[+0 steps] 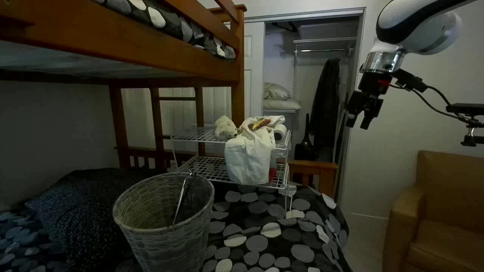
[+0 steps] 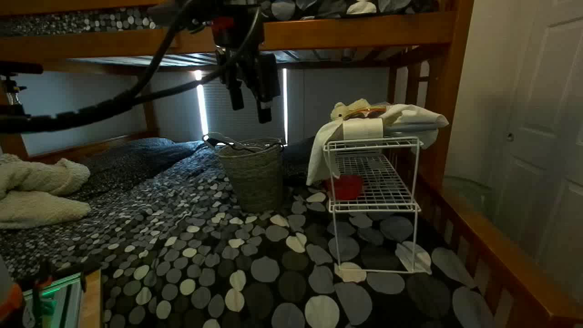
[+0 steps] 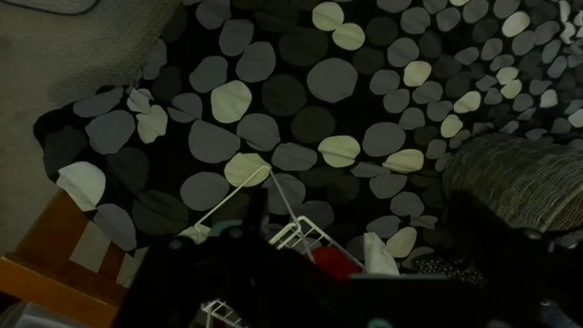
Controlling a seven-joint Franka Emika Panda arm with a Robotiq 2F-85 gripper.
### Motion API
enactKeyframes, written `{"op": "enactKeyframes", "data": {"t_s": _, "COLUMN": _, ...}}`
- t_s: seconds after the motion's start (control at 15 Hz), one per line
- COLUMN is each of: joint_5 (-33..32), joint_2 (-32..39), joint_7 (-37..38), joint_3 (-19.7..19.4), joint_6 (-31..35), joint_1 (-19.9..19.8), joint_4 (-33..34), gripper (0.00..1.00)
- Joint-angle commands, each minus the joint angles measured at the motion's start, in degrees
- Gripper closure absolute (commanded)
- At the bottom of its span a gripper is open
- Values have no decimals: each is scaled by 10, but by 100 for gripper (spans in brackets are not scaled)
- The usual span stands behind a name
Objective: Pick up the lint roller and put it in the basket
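Note:
A white roll, which looks like the lint roller [image 1: 280, 133], lies on the top shelf of the wire rack, beside a white cloth; it also shows in an exterior view [image 2: 363, 129]. The woven basket [image 1: 166, 247] stands on the bed beside the rack, also in an exterior view [image 2: 257, 182] and at the right of the wrist view [image 3: 514, 175]. A thin metal and black object leans inside it. My gripper [image 1: 358, 124] is open and empty, high above the bed and apart from the roll; it also shows in an exterior view [image 2: 251, 112] and the wrist view [image 3: 360, 198].
The wire rack [image 2: 375, 210] holds a white cloth [image 1: 249, 160], a toy bear [image 1: 225, 128] and a red object [image 2: 348, 187] on the lower shelf. The upper bunk's wooden rail [image 2: 355, 32] runs overhead. A tan armchair [image 1: 435, 211] and a cream blanket [image 2: 41, 196] are nearby.

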Motion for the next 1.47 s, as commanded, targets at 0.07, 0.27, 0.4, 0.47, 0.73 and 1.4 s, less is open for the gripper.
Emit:
{"op": "enactKeyframes", "data": {"t_s": 0.07, "joint_5": 7, "joint_2": 2, "joint_7": -6, "joint_3": 9, "joint_6": -1, "joint_1": -13, "joint_4": 1, "gripper": 0}}
{"op": "enactKeyframes", "data": {"t_s": 0.27, "joint_5": 7, "joint_2": 2, "joint_7": -6, "joint_3": 9, "joint_6": -1, "joint_1": -13, "joint_4": 1, "gripper": 0}}
{"op": "enactKeyframes", "data": {"t_s": 0.4, "joint_5": 27, "joint_2": 2, "joint_7": 107, "joint_3": 47, "joint_6": 47, "joint_1": -26, "joint_4": -18, "gripper": 0}}
{"op": "enactKeyframes", "data": {"t_s": 0.47, "joint_5": 49, "joint_2": 17, "joint_7": 152, "joint_3": 65, "joint_6": 48, "joint_1": -20, "joint_4": -8, "gripper": 0}}
{"op": "enactKeyframes", "data": {"t_s": 0.73, "joint_5": 107, "joint_2": 120, "joint_7": 307, "joint_3": 129, "joint_6": 94, "joint_1": -14, "joint_4": 75, "gripper": 0}}
{"op": "enactKeyframes", "data": {"t_s": 1.4, "joint_5": 26, "joint_2": 416, "joint_7": 479, "joint_3": 113, "joint_6": 65, "joint_1": -54, "joint_4": 425, "gripper": 0}}
